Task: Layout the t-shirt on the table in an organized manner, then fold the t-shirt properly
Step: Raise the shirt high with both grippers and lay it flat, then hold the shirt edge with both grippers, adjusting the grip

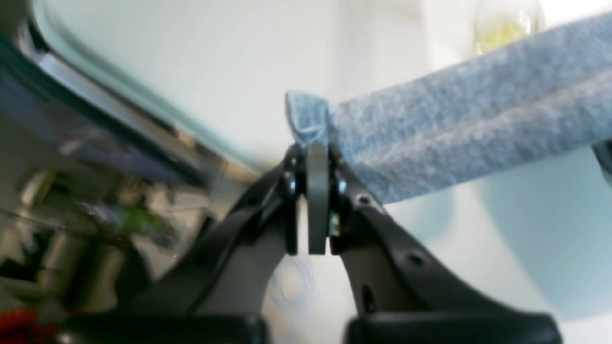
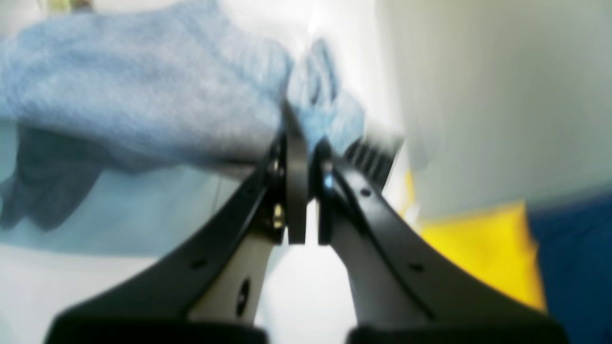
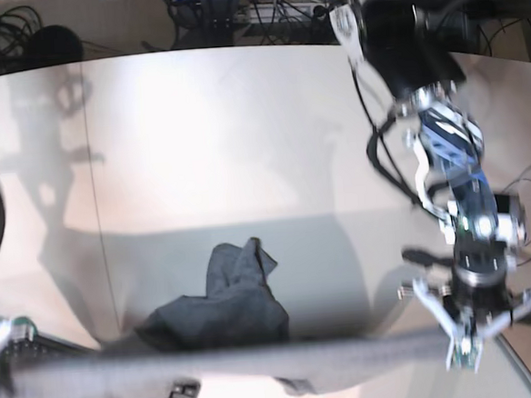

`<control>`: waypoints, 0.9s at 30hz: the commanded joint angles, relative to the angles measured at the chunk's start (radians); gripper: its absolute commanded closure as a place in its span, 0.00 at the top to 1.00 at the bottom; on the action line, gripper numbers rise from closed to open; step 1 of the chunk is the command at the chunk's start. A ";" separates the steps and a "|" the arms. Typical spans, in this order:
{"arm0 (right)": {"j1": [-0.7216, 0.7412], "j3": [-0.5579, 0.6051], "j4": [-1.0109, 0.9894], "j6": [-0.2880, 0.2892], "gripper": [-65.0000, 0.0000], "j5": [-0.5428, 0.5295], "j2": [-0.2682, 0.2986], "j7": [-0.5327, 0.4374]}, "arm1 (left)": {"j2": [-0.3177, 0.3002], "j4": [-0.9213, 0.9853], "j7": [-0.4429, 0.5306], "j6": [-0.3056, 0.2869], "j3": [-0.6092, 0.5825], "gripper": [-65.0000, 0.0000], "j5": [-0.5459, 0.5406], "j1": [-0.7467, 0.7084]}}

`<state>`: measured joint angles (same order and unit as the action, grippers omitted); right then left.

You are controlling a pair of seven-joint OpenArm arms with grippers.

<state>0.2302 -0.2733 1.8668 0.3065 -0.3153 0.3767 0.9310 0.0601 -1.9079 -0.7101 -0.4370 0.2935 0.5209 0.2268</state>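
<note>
t-shirt (image 3: pixel 231 358) stretched left-right, both hands clamped

Heather-grey t-shirt (image 3: pixel 224 359) stretched taut in a band above the white table (image 3: pixel 197 131), its middle sagging bunched

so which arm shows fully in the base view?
The left arm, on that view's right, jaws shut on the t-shirt. The right arm shows only as a blur at the lower-left edge.
</note>
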 commanded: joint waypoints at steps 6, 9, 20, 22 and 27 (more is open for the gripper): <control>-0.366 -0.042 0.003 0.000 0.00 -0.005 -0.173 -0.091 | -0.026 -0.025 0.025 0.011 0.114 0.00 -0.210 -0.295; -0.443 -0.040 -0.120 0.000 0.00 -0.003 -0.216 -0.198 | -0.026 0.017 0.025 0.011 0.164 0.00 -0.284 -0.364; -0.504 -0.051 -0.299 -0.003 0.02 -0.008 -0.247 -0.269 | -0.021 0.339 0.274 0.013 0.261 0.00 -0.313 -0.447; -0.506 -0.053 -0.302 -0.007 0.11 -0.008 -0.261 -0.266 | -0.021 0.361 0.274 0.013 0.273 0.00 -0.315 -0.447; -0.513 -0.099 -0.295 -0.007 0.53 -0.008 -0.299 -0.227 | -0.021 0.364 0.267 0.013 0.273 0.00 -0.313 -0.449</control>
<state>-0.2832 -0.3649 1.5517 0.3000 -0.3161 0.0643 0.7185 0.0448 -1.5269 -0.4595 -0.4271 0.5667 0.2119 -0.2253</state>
